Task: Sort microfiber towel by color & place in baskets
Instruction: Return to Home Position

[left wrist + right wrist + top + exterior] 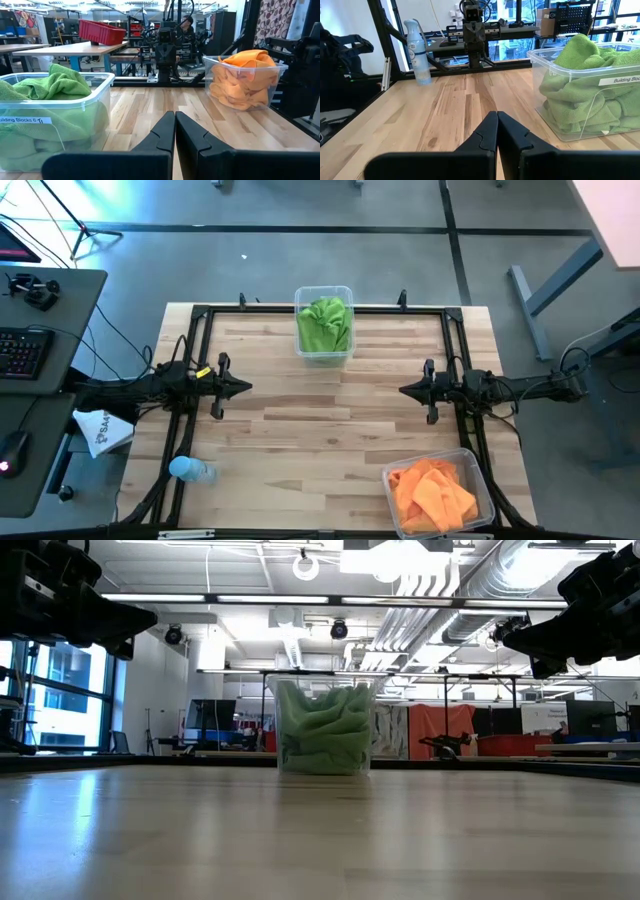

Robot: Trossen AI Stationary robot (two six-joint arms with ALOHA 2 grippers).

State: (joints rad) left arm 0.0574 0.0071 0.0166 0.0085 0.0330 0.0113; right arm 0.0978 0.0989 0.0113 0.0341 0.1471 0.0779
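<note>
Microfiber towels in lime green (324,323) fill the clear rectangular plastic tub (323,290) that stands at the middle of the far edge of my light wooden table (320,430). The bright orange towels (432,492) are heaped in the second clear plastic tub (430,454) at the near right corner, and the pile rises above its rim in the left wrist view. My left gripper (245,388) hangs over the left side of the table and points inward, its two dark fingers (160,135) pressed together and holding nothing. My right gripper (404,390) mirrors it over the right side, its fingers (485,132) likewise closed and empty. The two tips face each other, well apart, across the middle boards. From the low view I see both arms held high above the surface. A blue-capped spray bottle (192,471) stands upright near the near left corner, and a white paper bag (100,430) sits just off the table's left edge.
</note>
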